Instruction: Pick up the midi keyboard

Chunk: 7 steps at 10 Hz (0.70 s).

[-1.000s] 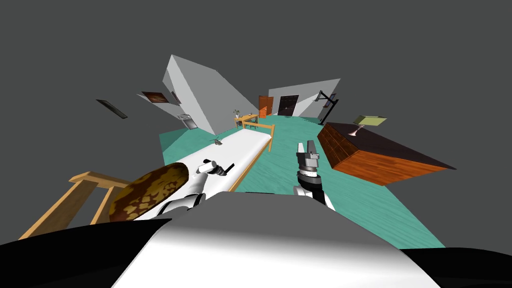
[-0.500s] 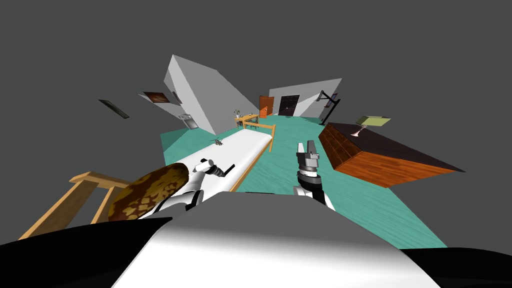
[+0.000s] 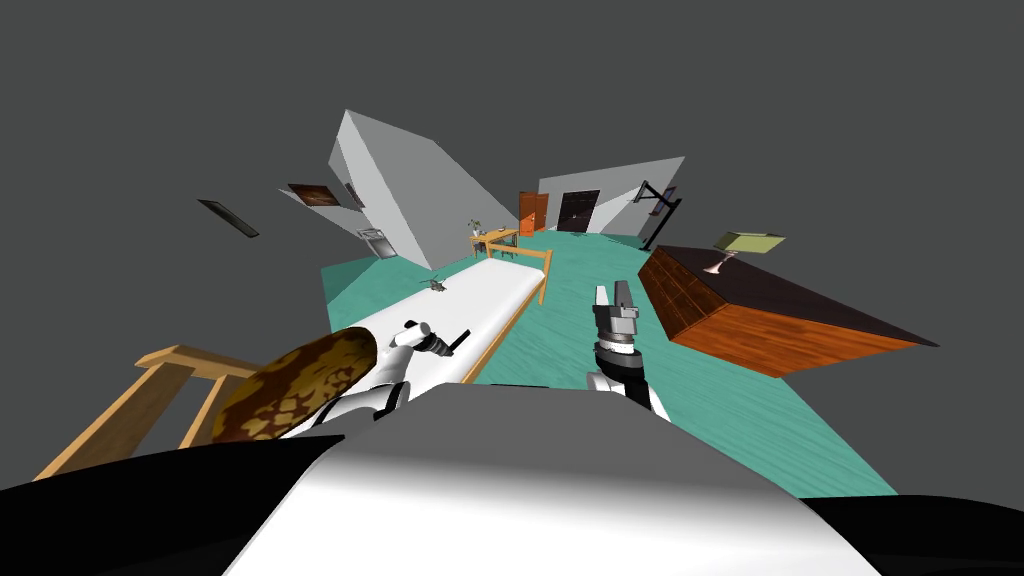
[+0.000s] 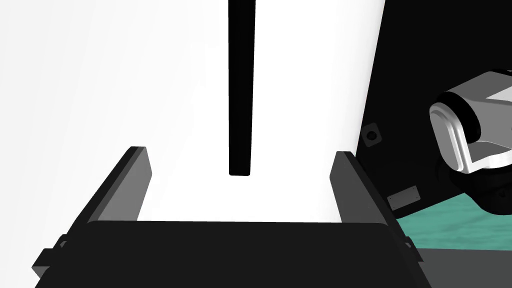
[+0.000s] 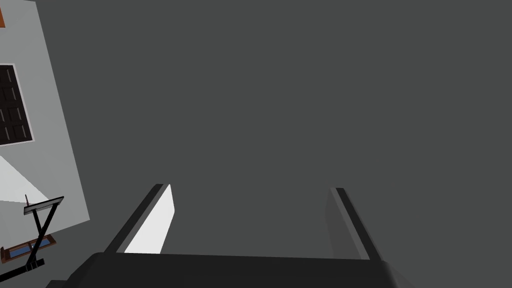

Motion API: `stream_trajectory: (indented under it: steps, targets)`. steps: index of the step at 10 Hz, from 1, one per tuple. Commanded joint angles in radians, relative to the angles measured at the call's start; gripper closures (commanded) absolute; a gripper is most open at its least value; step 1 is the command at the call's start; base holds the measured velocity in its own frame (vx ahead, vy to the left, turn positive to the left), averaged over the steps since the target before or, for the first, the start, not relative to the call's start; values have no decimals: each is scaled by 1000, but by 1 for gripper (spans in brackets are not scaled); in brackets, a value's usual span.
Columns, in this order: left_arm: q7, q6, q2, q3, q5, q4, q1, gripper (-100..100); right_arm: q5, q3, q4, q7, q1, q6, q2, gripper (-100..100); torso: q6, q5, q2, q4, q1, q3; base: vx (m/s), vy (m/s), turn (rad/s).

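Now left tool point(image 4: 240, 152) open, right tool point(image 5: 250, 188) open; one bed point(image 3: 490, 295), one dresser point(image 3: 760, 325).

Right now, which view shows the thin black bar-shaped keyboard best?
Left wrist view: the thin black bar-shaped keyboard lies on the white bed, centred before the open left gripper. Head view gives a dark sliver. The right gripper points elsewhere.

A pillow point(image 3: 295, 385) lies on the bed point(image 3: 480, 295), left; a lamp point(image 3: 745, 245) on the dresser point(image 3: 790, 300), right.
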Motion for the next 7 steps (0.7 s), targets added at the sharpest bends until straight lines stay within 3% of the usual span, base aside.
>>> stream_trajectory:
  steps: [1,2,6,7]
  targets:
    - [0,0,0,0,0,0,0,-100,0,0,0,0,0,0,0,0,0,0,0,0,0,0,20,9,0]
    - [-1,-4,-1,0,-1,1,1,100,0,0,0,0,0,0,0,0,0,0,1,0,0,1,0,0,0]
    - [0,-1,-1,0,1,-1,-1,100,0,0,0,0,0,0,0,0,0,3,-2,-2,5,-2,0,0,0]
    - [0,-1,-1,0,1,-1,-1,0,0,0,0,0,0,0,0,0,0,3,-2,-2,5,-2,0,0,0]
